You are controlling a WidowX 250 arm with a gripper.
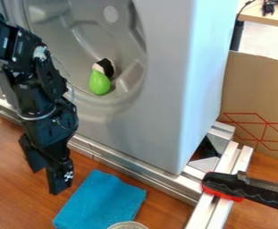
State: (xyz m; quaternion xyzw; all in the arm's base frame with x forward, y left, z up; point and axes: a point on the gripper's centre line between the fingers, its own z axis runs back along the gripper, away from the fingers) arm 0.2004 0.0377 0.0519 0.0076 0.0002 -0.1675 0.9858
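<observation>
My black gripper (47, 175) hangs at the left over the wooden table, its two fingers apart with nothing between them. Just to its right, a folded blue cloth (103, 202) lies on the table. A round metallic object (127, 225) touches the view's bottom edge beside the cloth. Farther back, a green pear-like object (99, 82) rests in the recess of the grey machine drum panel (159, 105), against a small black and white object (106, 66).
Metal rails (129, 167) run along the grey panel's foot. A black and red clamp (225, 185) grips the rails at the lower right. Behind stands a cardboard box (257, 94) with red lines. The wooden table (165, 208) spans the front.
</observation>
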